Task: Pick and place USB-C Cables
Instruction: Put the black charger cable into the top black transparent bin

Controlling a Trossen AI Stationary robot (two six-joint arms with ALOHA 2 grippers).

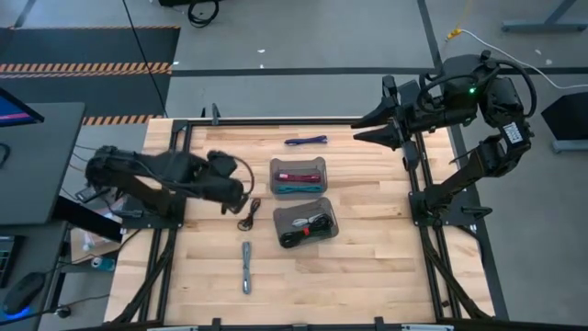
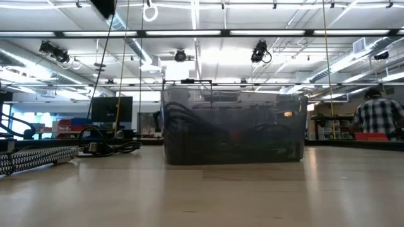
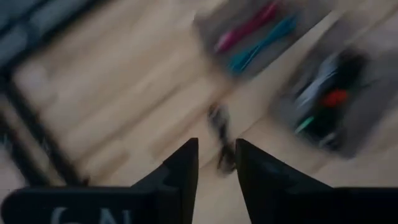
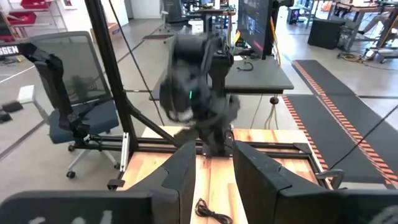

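High view, translucent rectangular bins (image 1: 305, 223), wooden table (image 1: 367, 276)

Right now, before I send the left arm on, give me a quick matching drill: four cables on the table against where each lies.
Cables:
1. purple cable
2. maroon cable
3. black cable
4. grey cable

Places:
A. in the far bin, beside a teal cable
B. bare wood, nearest the table's front edge
C. bare wood, beyond both bins
D. bare wood, just below the left gripper

Pairs: 1-C, 2-A, 3-D, 4-B

Maroon cable (image 1: 296, 175), teal cable (image 1: 296, 187), purple cable (image 1: 306, 141)
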